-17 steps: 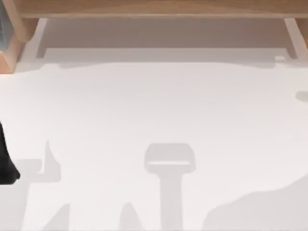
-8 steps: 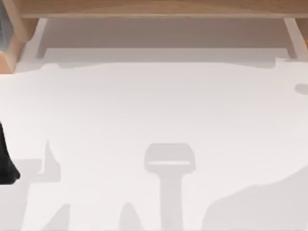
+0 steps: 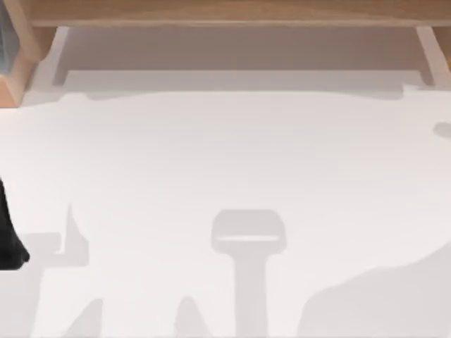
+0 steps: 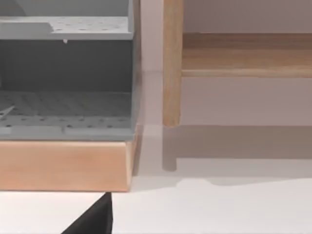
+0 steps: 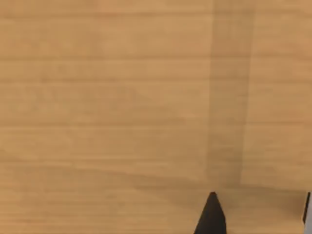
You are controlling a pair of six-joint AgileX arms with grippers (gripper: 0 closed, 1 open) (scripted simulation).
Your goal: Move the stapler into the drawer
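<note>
Left arm: a black part [image 3: 10, 239] is seen at the table's left edge, near side; whether its fingers are spread or pressed together cannot be told.
Grey perforated tray [image 4: 66, 105]: seen from the left wrist, set in a light wooden frame [image 4: 63, 165] on the white table [image 3: 225, 162].
Wooden shelf [image 3: 225, 13]: runs along the far edge, left to right, with a post [image 4: 171, 63] ending above the table.
Right arm: one dark fingertip [image 5: 212, 217] is seen against a wooden surface [image 5: 122, 97]; its spread cannot be told.
Stapler: its place cannot be told.
</note>
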